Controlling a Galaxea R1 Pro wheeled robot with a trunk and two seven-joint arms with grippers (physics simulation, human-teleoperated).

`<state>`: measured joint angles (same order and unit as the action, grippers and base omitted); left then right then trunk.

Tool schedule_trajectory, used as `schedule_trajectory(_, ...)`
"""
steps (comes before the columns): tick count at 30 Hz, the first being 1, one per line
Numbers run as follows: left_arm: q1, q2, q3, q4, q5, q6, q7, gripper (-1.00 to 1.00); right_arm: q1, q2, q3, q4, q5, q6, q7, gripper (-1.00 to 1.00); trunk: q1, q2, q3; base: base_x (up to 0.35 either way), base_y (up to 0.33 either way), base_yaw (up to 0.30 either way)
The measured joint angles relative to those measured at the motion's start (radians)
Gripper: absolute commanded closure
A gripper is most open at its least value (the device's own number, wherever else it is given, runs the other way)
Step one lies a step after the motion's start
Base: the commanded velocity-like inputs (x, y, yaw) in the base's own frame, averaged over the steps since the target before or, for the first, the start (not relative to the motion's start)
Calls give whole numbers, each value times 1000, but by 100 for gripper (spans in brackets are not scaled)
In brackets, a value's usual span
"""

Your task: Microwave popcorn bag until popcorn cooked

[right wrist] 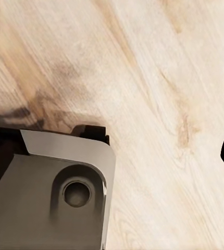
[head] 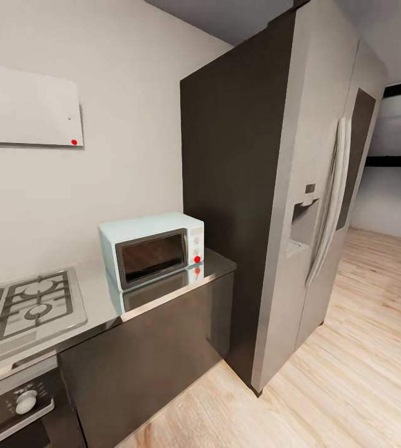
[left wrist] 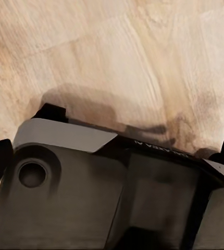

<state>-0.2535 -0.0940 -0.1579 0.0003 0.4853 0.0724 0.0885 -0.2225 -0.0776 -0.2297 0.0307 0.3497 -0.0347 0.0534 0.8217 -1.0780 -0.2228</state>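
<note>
Currently, robot in transit; both wrist cameras face wood floor over robot base. Jaw spread of either pincer: cannot tell. Microwave sits door-closed on steel countertop, ahead, well above lowered pincers, beside refrigerator, near gas hob. Popcorn bag location: cannot tell. Neither arm judged nearer.

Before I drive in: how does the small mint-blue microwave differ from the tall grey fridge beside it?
The small mint-blue microwave sits on the glossy steel countertop; the tall grey two-door fridge stands on the wood floor. The microwave has a dark glass door and knobs; the fridge has long vertical handles and a dispenser recess. Both look closed.
</note>
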Motion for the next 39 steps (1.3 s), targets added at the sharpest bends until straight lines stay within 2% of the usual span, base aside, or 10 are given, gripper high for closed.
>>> schedule_trajectory(2, 27, 0, -1, 0, -5, -2, -1, -100, 0, 0, 0, 0, 0, 0, 0, -100, 0, 0, 0, 0, 0, 0)
schedule_trajectory(6, 38, -1, -1, 0, -6, -5, -1, -100, 0, -3, 0, 0, 0, 2, 1, -100, 0, 0, 0, 0, 0, 0)
schedule_trajectory(10, 46, -4, -1, 0, -4, -66, 0, -100, 0, -1, 0, 0, 0, 7, 0, -100, 0, 0, 0, 0, 0, 0)
schedule_trajectory(13, 54, -4, -1, 0, -4, -81, 0, -100, 0, 1, 0, 1, 0, 12, 0, -100, 0, 0, 0, 0, 0, 120)
schedule_trajectory(22, 56, -6, -1, 0, -4, -85, 0, -100, 0, -7, -1, -1, -4, 2, -8, -100, 0, 0, 0, 0, 0, 262)
schedule_trajectory(29, 56, -3, -1, 0, 0, -85, 0, -100, 0, 7, 4, -3, 14, -2, -12, -100, 0, 0, 0, 0, 0, 275)
schedule_trajectory(39, 56, -2, -1, 0, -1, -85, 0, -100, 0, 8, 6, -6, 16, -3, -13, -100, 0, 0, 0, 0, 0, 275)
